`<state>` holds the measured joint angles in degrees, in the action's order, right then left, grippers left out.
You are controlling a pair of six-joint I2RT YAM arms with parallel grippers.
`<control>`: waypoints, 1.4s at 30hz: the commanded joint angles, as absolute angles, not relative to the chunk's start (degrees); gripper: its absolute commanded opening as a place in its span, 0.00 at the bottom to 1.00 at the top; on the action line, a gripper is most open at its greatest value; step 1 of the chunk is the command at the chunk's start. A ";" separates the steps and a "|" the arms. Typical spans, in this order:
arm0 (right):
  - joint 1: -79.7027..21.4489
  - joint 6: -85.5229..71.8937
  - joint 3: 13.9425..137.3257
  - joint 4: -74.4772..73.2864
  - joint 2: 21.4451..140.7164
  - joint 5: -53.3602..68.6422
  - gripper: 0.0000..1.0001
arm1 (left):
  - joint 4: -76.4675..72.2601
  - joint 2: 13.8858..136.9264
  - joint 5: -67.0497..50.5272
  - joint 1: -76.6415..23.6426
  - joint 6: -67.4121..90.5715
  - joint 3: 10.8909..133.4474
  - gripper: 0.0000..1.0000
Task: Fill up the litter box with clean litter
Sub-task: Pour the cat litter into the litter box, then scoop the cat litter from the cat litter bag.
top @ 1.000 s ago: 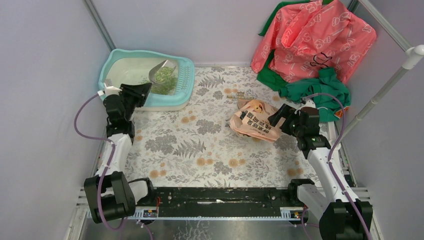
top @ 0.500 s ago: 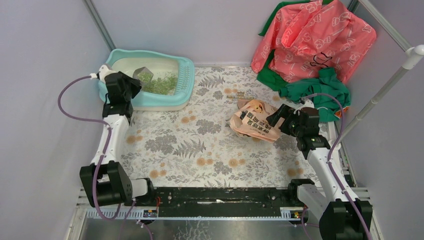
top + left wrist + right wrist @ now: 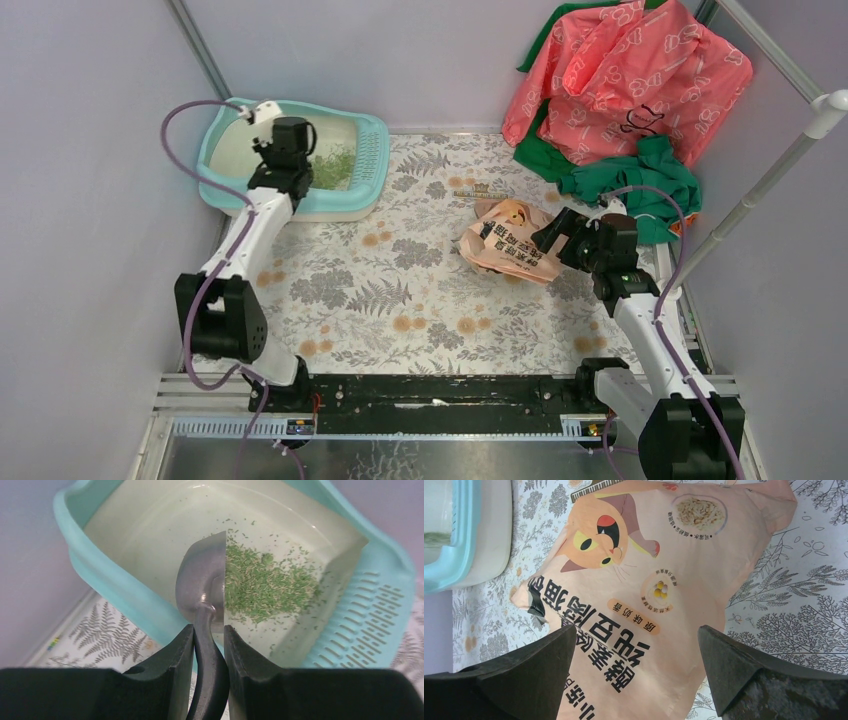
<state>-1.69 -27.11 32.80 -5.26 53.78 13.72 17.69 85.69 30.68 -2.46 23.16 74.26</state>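
The turquoise litter box (image 3: 372, 165) with its cream inner pan stands at the back left. A thin heap of green clean litter (image 3: 335, 165) lies in the pan near the slotted rim, and it also shows in the left wrist view (image 3: 265, 580). My left gripper (image 3: 289, 148) hangs over the box's near side, shut on the black handle of a grey scoop (image 3: 200, 585). The scoop's bowl is turned on edge over the pan (image 3: 150, 535) and looks empty. My right gripper (image 3: 555, 232) is open, its jaws spread wide just above the pink-orange litter bag (image 3: 505, 240).
The bag (image 3: 649, 580) lies flat on the floral mat (image 3: 400, 290) right of centre. A pile of pink and green cloth (image 3: 625, 100) fills the back right corner. A white pole (image 3: 770, 180) leans at the right. Grey walls close in on the left and back.
My left gripper has turned and come down a little over the box, taking the scoop along. The scoop, loaded before, now looks empty. The right arm has not moved.
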 commanded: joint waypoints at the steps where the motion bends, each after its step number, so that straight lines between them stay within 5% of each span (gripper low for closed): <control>1: -1.54 -27.30 33.29 -2.49 53.55 15.34 1.00 | 17.59 90.02 49.78 -8.51 13.69 79.59 0.00; 7: -1.58 -27.11 33.35 -3.00 53.26 15.46 1.00 | 8.17 93.85 65.50 -14.97 -2.25 81.03 0.00; 17: -1.54 -27.38 32.75 -2.94 52.76 15.51 1.00 | -9.79 91.79 72.72 -23.12 -20.18 76.61 0.00; 23: -1.53 -27.22 33.13 -3.71 52.62 15.05 1.00 | -2.63 89.14 72.29 -33.81 -18.33 81.56 0.00; 31: -1.53 -26.79 34.20 -5.97 51.33 14.12 1.00 | 28.21 82.55 53.90 -39.25 12.34 90.95 0.00; 42: -1.50 -23.35 36.85 -12.43 49.42 13.91 1.00 | 24.91 66.77 26.35 -38.70 32.25 70.82 0.00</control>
<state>-1.69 -25.50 33.26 -10.33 50.87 14.22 26.87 70.13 38.68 -39.33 22.37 77.52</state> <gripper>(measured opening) 0.995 0.326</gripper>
